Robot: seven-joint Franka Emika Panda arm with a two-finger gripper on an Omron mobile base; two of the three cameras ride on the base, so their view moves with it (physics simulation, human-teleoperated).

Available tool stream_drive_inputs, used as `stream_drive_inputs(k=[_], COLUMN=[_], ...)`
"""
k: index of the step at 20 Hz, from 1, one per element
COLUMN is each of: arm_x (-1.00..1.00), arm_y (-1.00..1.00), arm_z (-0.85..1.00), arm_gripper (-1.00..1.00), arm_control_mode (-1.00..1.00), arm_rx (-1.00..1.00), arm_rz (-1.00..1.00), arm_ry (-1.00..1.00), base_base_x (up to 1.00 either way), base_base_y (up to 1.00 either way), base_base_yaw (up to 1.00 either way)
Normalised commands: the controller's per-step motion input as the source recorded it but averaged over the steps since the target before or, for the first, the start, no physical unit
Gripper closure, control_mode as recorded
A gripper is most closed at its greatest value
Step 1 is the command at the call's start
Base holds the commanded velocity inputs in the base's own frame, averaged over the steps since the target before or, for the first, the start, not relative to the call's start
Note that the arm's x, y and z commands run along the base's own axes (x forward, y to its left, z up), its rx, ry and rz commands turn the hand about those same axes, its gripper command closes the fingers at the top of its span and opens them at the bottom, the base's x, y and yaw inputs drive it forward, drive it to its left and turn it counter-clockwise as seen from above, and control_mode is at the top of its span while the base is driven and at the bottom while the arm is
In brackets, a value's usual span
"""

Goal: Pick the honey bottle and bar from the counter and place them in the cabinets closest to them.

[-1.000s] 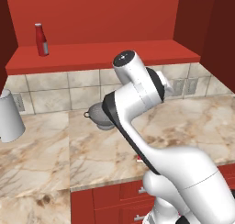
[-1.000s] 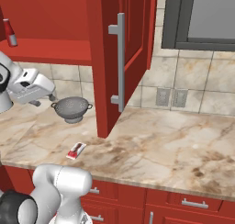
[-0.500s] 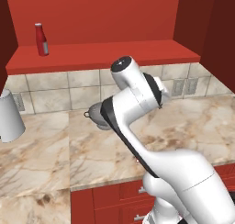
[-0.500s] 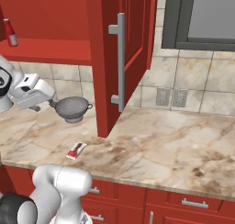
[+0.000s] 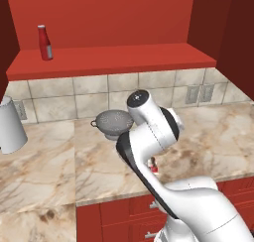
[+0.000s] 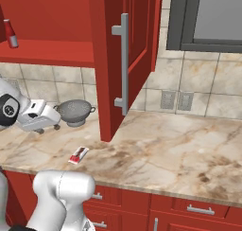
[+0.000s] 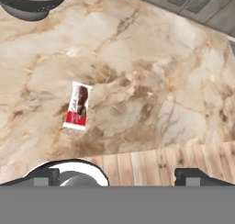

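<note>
Gripper fingers are showing as two small dark tips wide apart at the bottom of the hand view, so the claw is standing released and holding nothing, hanging above the beige marble-look counter with brown veining and well clear of it.

That counter is serving as the landmark. Above it, the deep red wall cabinet with a flat red inner shelf is standing with its darker red door swung outward over the worktop, a long silver handle running down the door's face. The robot's white arm with dark joints is bending over the counter's front half. At the counter's far left end in the left base view, a pale grey upright appliance is sitting on the worktop. Toward the counter's back, against the tiled wall, a round grey metal colander with side handles is resting. Up on the shelf above the counter, a tall slim red bottle with a white cap is standing upright.

Near the counter's front edge, in front of the colander and well apart from it, the small flat white bar packet with red markings is lying flat, also seen in the right base view.
</note>
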Motion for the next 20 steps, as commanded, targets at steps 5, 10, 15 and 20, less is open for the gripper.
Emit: stream_drive_inputs(k=[5, 10, 15, 20], arm_x=[0.01, 0.00, 0.00, 0.00], arm_y=[-0.09, -0.17, -0.17, -0.13], arm_z=[-0.20, -0.15, -0.26, -0.22], arm_gripper=[-1.00, -1.00, -1.00, -1.00], arm_control_mode=[-1.00, -1.00, -1.00, -1.00], arm_rx=[0.09, 0.14, 0.14, 0.12], arm_rz=[0.02, 0.03, 0.01, 0.00], arm_ry=[0.00, -0.01, -0.01, -0.01], base_base_x=[0.00, 0.00, 0.00, 0.00], base_base_y=[0.00, 0.00, 0.00, 0.00], base_base_yaw=[0.00, 0.00, 0.00, 0.00])
